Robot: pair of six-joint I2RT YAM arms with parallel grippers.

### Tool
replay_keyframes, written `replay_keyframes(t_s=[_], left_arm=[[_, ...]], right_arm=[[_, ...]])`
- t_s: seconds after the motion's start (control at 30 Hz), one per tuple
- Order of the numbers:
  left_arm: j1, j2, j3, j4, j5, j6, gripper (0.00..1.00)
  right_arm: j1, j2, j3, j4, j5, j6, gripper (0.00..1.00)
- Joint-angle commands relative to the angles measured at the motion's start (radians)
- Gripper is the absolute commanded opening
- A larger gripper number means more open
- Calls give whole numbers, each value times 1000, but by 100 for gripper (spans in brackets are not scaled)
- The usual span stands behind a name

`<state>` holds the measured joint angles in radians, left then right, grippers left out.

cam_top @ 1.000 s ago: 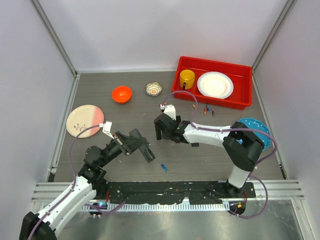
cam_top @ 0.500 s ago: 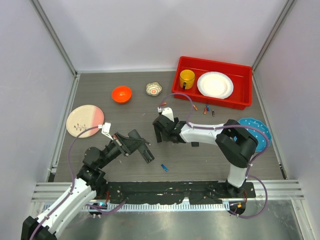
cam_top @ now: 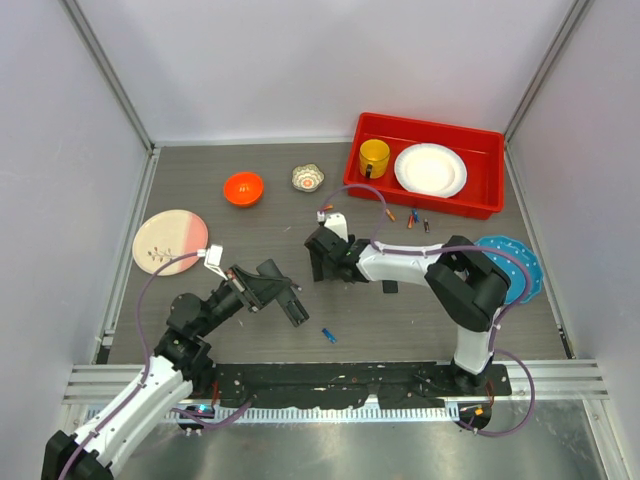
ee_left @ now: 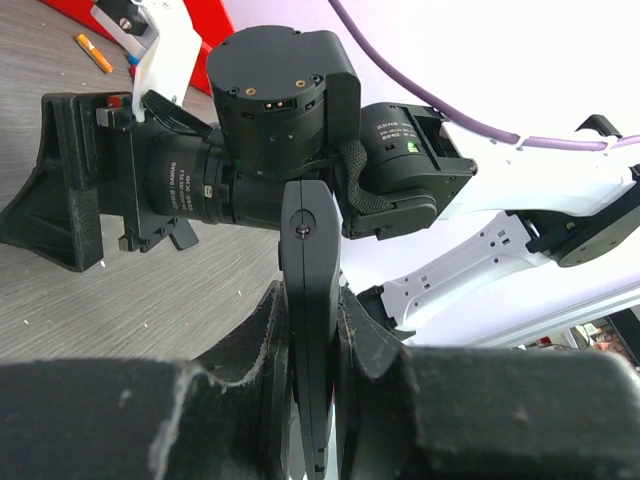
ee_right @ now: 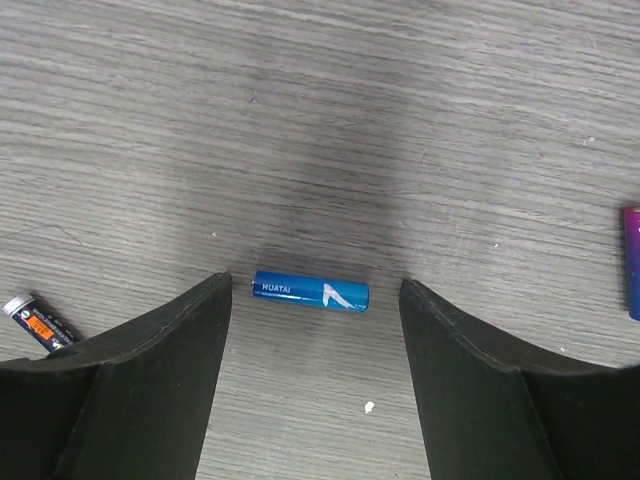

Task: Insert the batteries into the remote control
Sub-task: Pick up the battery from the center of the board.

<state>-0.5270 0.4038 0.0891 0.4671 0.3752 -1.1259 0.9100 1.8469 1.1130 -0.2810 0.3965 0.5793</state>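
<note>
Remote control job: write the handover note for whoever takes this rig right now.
Left end effector: shut on the remote control.
Right end effector: open, one finger either side of a blue battery lying flat on the table, not touching it.
Nearby: a purple battery and a dark battery; loose batteries by the red bin.
Done: remote gripped. No battery picked up; recess visible.
Left: grasp batteries, load them.

My top camera looks down from high at the near edge over the whole table (cam_top: pixel 200 190), left wrist camera hugs the remote control (ee_left: pixel 308 300), facing the right arm (ee_left: pixel 280 100) both views share, right wrist camera seemingly close above a blue battery (ee_right: pixel 310 291).
</note>
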Motion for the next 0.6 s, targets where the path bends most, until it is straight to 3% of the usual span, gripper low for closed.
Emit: replay_keyframes(t_s=[0.0,0.57], left_arm=[[7,-2,-3,38,2,-5,0],[7,43,-19,82,7,-2,0]], right_arm=[[-5,12,28,34,-10,28,72],[-6,12,-8,46,-35,11,56]])
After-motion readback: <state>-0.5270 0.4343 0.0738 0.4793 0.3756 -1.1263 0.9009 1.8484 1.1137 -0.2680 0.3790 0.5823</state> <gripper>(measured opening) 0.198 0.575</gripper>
